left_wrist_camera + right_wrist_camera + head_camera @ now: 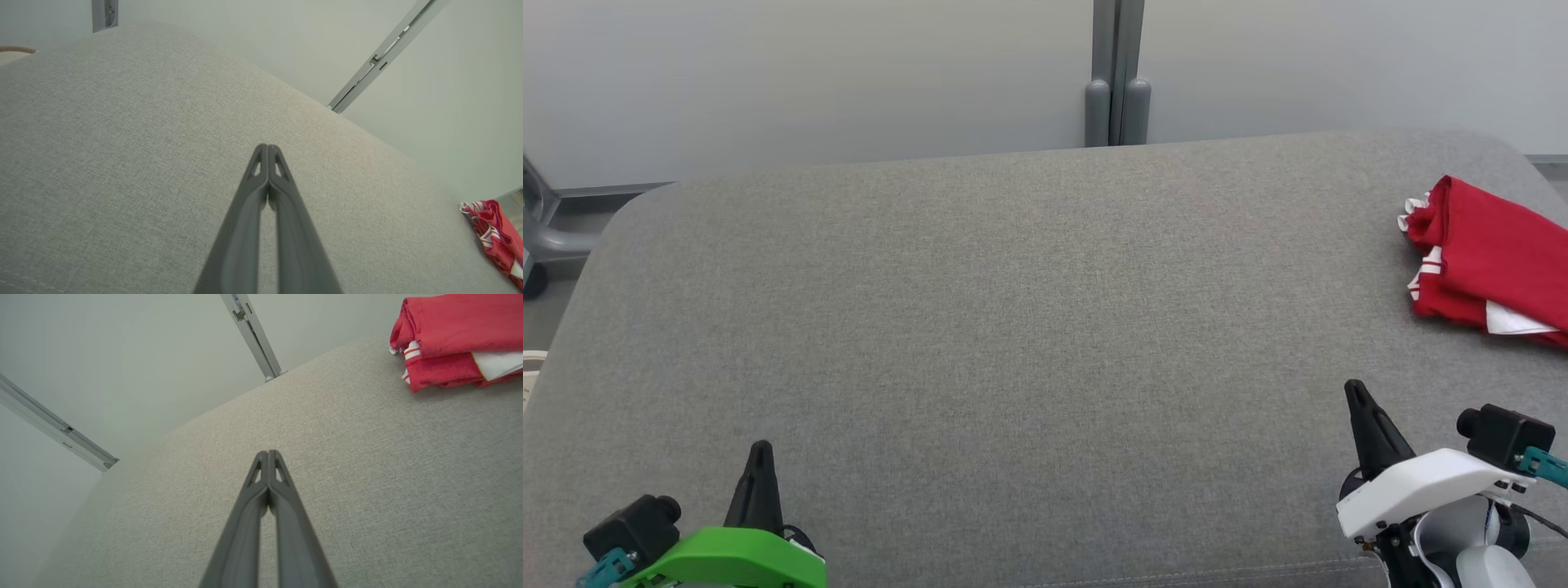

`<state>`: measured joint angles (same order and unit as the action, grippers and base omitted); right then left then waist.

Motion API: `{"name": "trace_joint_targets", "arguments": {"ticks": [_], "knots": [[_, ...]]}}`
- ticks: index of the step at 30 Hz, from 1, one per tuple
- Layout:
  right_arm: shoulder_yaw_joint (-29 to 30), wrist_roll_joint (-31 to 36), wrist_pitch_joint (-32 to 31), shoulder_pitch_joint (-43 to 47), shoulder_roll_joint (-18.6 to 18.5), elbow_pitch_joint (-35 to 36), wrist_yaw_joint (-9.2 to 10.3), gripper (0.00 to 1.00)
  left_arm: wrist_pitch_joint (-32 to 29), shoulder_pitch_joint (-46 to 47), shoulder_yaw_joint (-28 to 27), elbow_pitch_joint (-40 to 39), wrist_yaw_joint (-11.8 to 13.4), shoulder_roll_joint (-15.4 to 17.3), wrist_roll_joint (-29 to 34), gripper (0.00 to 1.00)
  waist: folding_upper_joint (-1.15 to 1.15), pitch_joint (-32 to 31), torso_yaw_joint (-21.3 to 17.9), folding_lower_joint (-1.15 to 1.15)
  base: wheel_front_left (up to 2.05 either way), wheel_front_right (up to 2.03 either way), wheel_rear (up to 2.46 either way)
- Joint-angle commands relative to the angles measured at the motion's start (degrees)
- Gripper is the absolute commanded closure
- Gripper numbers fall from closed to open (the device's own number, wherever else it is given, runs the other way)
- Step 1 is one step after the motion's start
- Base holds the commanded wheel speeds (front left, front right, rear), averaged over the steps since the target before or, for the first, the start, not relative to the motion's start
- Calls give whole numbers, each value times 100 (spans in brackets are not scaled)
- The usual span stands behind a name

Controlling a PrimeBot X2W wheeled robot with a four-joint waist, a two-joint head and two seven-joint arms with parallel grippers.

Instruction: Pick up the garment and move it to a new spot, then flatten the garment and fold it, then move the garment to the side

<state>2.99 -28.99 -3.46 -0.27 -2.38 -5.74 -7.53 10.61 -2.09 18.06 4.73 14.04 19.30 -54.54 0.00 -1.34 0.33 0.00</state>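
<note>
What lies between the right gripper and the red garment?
Nothing: bare grey cushion separates the right gripper from the garment, as the head view shows.

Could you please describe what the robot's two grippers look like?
Both have long, dark, tapering fingers with small cut-outs near the tips. The left gripper sits on a bright green housing, the right gripper on a white housing; each carries a black camera block with a teal connector.

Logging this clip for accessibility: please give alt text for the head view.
A folded red garment with white trim lies at the far right edge of a grey upholstered surface. The left gripper and right gripper sit at the near corners, jaws shut and empty, apart from it.
</note>
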Motion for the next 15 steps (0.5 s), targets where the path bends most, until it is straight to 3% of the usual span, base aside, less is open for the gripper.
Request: {"name": "trace_joint_targets", "arguments": {"ticks": [1, 15], "knots": [[44, -311, -23, -152, -23, 42, 0, 100, -50, 204, -152, -20, -106, -18, -198, 100, 0, 3, -1, 0, 0, 0, 0], [159, -1428, -112, -210, -31, -78, 1, 100, -303, 325, -500, 153, -493, -302, -893, 100, 0, 19, -5, 0, 0, 0, 0]]}}
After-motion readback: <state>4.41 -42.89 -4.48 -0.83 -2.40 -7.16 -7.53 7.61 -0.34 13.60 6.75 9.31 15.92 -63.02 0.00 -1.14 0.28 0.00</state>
